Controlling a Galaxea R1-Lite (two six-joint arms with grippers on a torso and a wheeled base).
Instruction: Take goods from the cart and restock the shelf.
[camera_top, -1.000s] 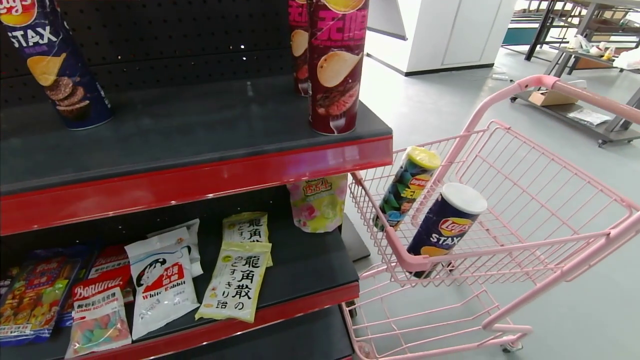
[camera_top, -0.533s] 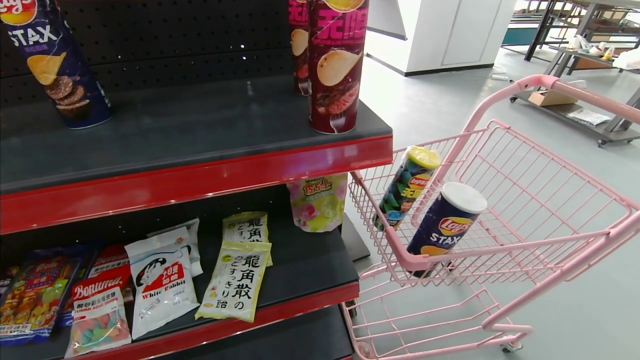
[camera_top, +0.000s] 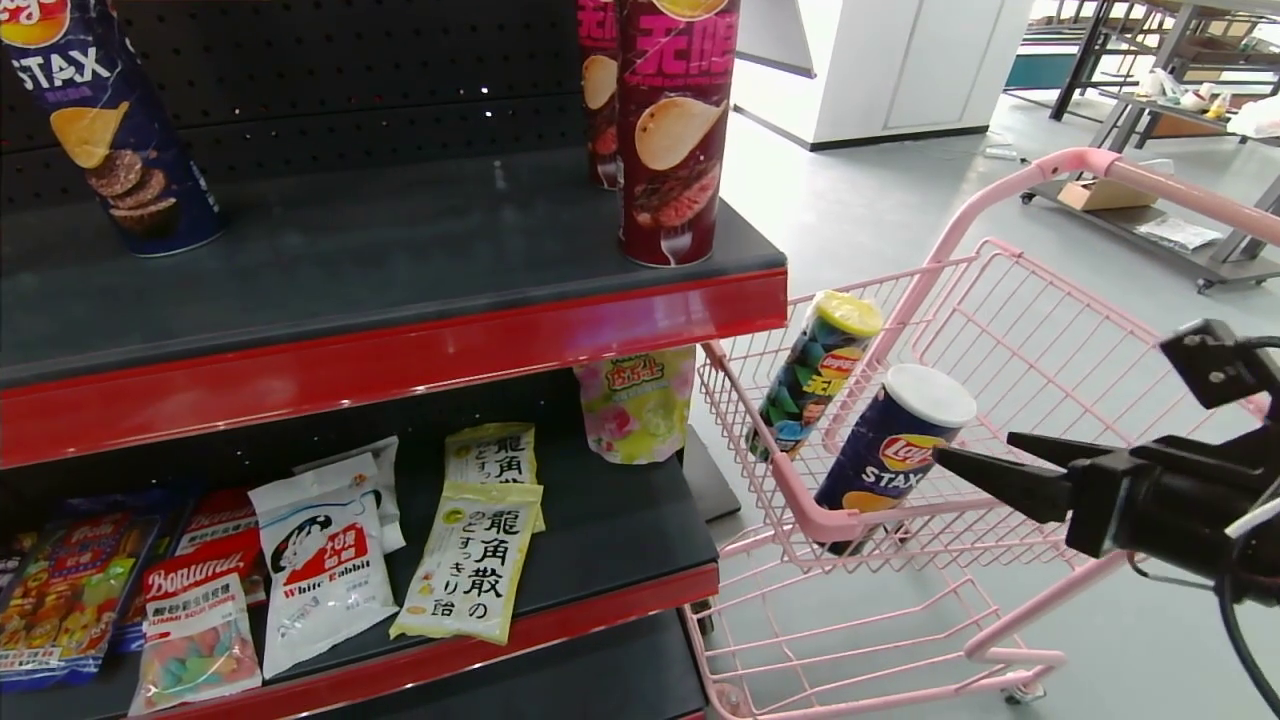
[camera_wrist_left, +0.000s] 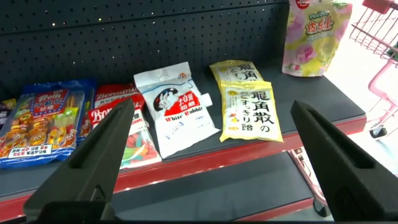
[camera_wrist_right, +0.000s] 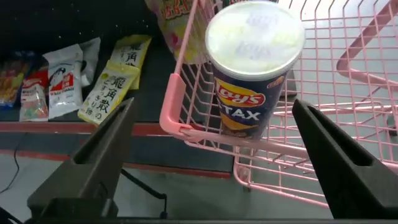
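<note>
The shelf (camera_top: 400, 345) stands left of the pink cart (camera_top: 1050, 165). 2 cans lean in the cart's corner nearest the shelf: a blue can (camera_top: 890, 450) and, behind it, a green can (camera_top: 815, 375). The right pincer (camera_top: 975, 450) is released wide, just beside the blue can. The left pincer (camera_wrist_left: 212, 104), also released, faces candy bags (camera_wrist_left: 177, 109) on the shelf's lower level.

navy white-lidded chip can (camera_top: 893, 445) and yellow-lidded can (camera_top: 818, 375) lean in the pink cart (camera_top: 1052, 172) beside the shelf (camera_top: 400, 350).

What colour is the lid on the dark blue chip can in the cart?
White; the lid shows best in the right wrist view.
</note>
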